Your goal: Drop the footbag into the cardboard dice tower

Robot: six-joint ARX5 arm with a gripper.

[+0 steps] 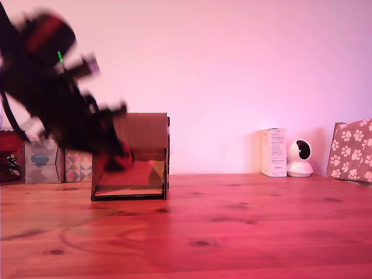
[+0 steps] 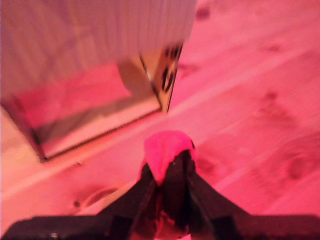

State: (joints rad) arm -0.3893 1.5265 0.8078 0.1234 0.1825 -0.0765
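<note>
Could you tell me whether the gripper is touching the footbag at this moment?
Touching. The wrist view shows the gripper closed around the footbag, its dark fingers pressed against the ball's sides with no gap, above the wooden table.

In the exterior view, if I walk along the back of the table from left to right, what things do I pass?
Grey patterned box → small triangle-pattern box → cardboard dice tower → white carton → round white camera → paw-print box. The blurred arm overlaps the left side, so it is left out.
</note>
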